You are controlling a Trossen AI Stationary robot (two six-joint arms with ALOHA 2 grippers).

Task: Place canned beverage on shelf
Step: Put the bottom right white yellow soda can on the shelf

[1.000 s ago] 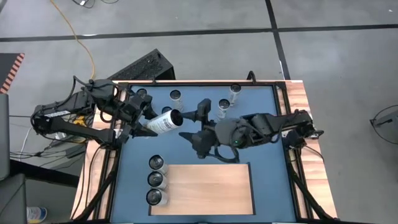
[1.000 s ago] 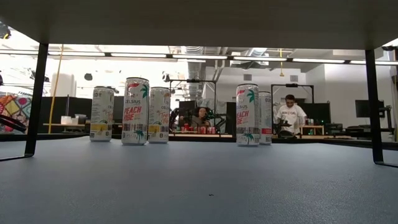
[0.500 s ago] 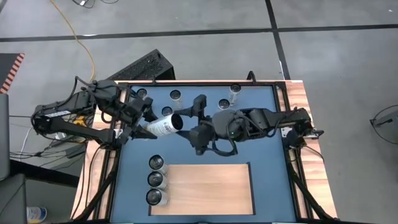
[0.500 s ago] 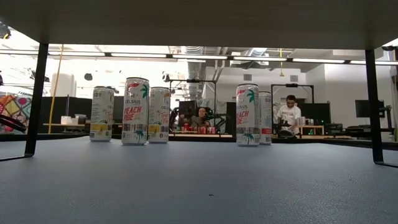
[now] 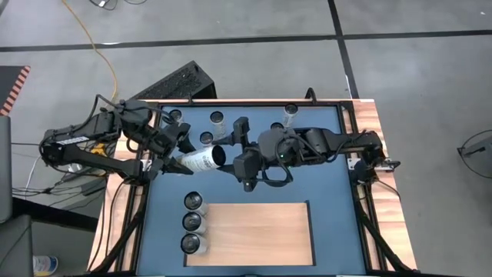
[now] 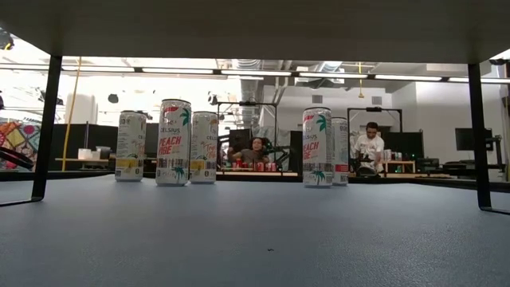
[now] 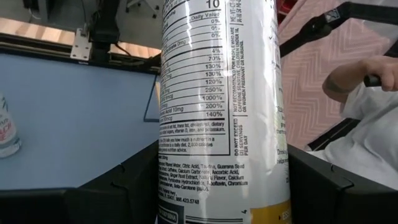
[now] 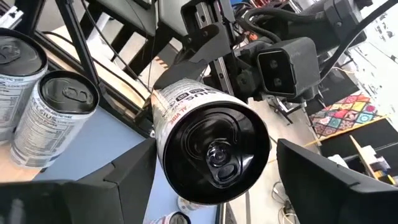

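Note:
A white beverage can (image 5: 200, 159) hangs above the blue surface (image 5: 323, 185), lying nearly level, with my left gripper (image 5: 173, 158) shut on it. Its dark top end (image 8: 214, 155) faces my right gripper (image 5: 231, 153). That gripper is open, with one finger on each side of the top end and a narrow gap showing on both sides. The shelf (image 5: 257, 231), a pale wood panel, lies at the table's near middle. Neither gripper shows in the low view. My left gripper pinches the can near its bottom end (image 7: 217, 193) between its two fingers (image 7: 118, 190). The fingers come roughly level from the table's left and lie along the can. The can is lifted clear, sticking out past the fingertips toward the right gripper.
Three cans (image 5: 192, 221) stand in a row along the shelf's left edge. Several more cans (image 5: 217, 118) stand on the blue surface toward the far edge, also seen in the low view (image 6: 174, 143). A person's arm (image 7: 354, 81) shows beyond the table. Wooden strips (image 5: 377, 131) and dark rails border the surface.
My right gripper has moved toward the table's left, turning at the wrist, and now stands with its fingers on either side of the can's top end. The can's free end has swung slightly toward the near edge. The left gripper has stayed in place, still shut on the can.

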